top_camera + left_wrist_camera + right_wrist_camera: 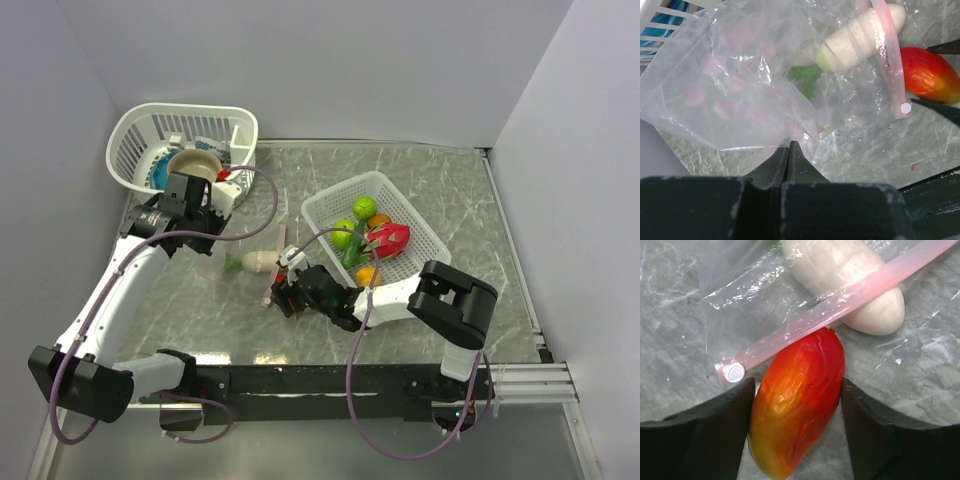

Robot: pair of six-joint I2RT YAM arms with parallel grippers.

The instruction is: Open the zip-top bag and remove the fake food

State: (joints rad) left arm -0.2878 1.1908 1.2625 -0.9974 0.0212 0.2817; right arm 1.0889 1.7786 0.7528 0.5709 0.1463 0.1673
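The clear zip-top bag (740, 90) lies on the table, its pink zip strip (890, 60) on the right; it also shows in the top view (245, 245). A white radish piece with green leaves (855, 40) lies in the bag's mouth. My left gripper (790, 144) is shut on the bag's closed end (208, 240). My right gripper (797, 385) is closing on a red-and-yellow fruit (797, 405) that lies just outside the zip strip (840, 305). In the top view my right gripper (283, 297) is at the strip's near end.
A white basket (330, 203) at the middle right holds lime-green balls, an orange ball and a red-magenta piece. A second white basket (130, 140) at the back left holds a tan bowl and a blue plate. Walls close in at left and right.
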